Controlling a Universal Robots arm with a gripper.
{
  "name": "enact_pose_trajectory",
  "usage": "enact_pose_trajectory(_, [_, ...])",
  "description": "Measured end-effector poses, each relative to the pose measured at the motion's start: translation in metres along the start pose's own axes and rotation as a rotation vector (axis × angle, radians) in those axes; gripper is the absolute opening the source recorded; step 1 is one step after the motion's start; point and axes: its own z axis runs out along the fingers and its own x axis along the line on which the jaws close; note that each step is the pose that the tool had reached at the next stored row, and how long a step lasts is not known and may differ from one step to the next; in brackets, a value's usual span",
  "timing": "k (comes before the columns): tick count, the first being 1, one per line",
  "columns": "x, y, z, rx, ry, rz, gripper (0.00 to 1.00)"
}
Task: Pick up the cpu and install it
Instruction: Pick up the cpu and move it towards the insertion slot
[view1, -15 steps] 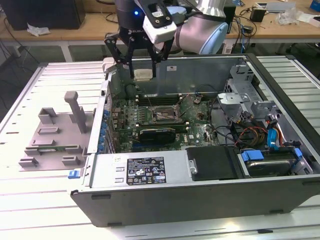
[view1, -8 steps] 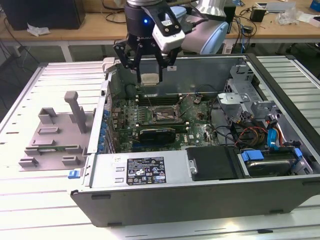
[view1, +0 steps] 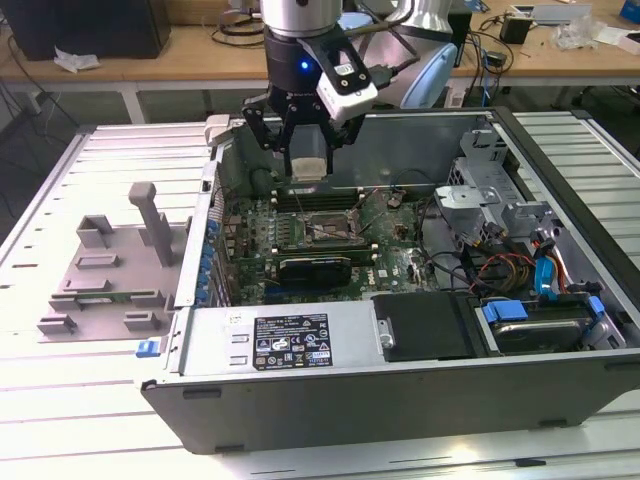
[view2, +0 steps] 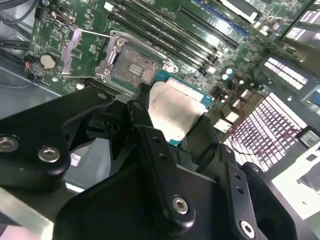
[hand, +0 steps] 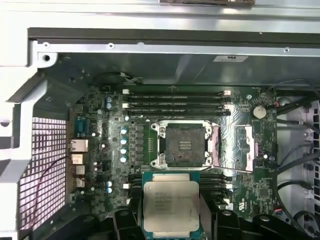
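The gripper (view1: 306, 153), closed on the cpu (hand: 171, 207) near the open socket (hand: 182, 145), must, I think, hold it level and square with the socket to seat cleanly.

clear air separates the gripper (view1: 305, 160), holding the cpu (hand: 171, 207), from the socket (hand: 182, 145), its load plate (hand: 235, 147) swung aside. memory slots (hand: 175, 102) flank the socket, case wall (hand: 150, 65) beyond.
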Motion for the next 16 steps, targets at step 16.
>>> enact_pose_trajectory(16, [-0.0200,0.0069,0.0403,0.0000,0.0006,0.000,0.54])
